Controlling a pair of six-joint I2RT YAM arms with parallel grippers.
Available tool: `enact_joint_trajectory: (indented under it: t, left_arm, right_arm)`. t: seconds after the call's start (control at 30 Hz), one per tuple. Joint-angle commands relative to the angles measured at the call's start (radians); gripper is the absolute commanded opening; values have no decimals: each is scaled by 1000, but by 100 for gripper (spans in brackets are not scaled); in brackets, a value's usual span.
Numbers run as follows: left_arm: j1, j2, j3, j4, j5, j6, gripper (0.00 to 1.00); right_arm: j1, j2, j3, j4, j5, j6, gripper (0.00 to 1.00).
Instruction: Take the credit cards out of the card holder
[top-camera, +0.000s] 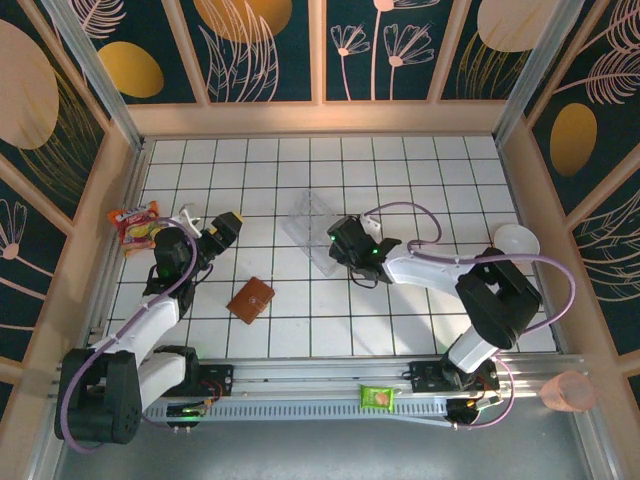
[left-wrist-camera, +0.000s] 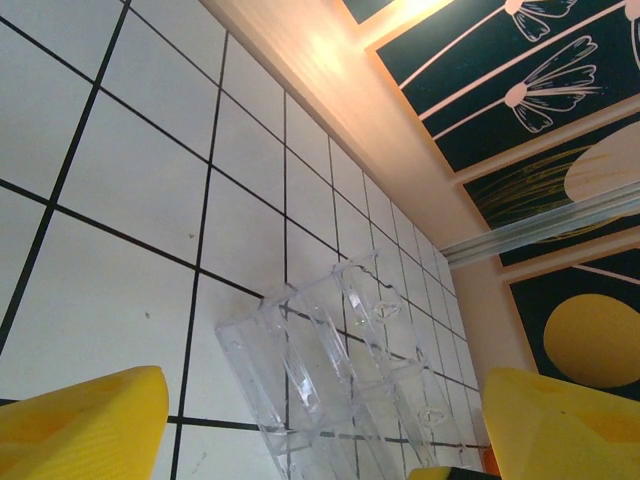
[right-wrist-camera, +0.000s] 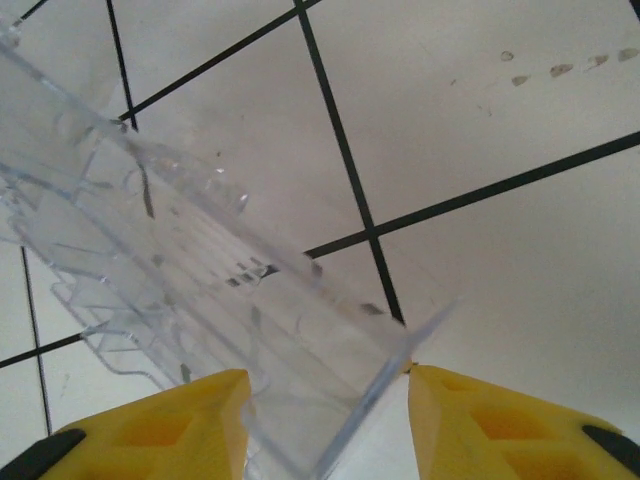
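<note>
Right pincer (right-wrist-camera: 330, 420) straddles a wall of the clear box (right-wrist-camera: 180, 260), grip unconfirmed, left pincer (left-wrist-camera: 325, 425) hangs released and empty, while the card holder (top-camera: 251, 299) lies apparently folded shut on the worktop (top-camera: 320, 305) between the arms, untouched, so card removal looks not yet started.

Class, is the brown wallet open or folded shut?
Folded shut: the wallet lies flat on the table, showing brown leather all over, with no lining or cards visible.
</note>
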Motion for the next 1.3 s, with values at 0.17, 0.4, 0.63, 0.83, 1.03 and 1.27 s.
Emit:
enact_joint_trajectory:
  t: [0.17,0.4,0.63,0.83,1.03,1.27]
  left_arm:
    - [-4,-14,-5,13,28,18,82]
    - [-4,-12,-5,9,41,22,82]
    - [-4,-17,-10,6,53,16,82]
    - [-6,-17,-17,3,55,11,82]
    - [-6,-11,-14,-1,55,13,82]
    - [-6,-17,-13,-12,47,14,83]
  right_arm:
    - [-53,30,28,18,-11,-178,28]
    - [-124,27,36,43,-123,-458,24]
    - [-202,6,77,47,-206,-665,22]
    - [-244,37,121,36,-235,-713,22]
    - [-245,77,135,23,-226,-700,22]
    - [-246,52,103,63,-209,-636,51]
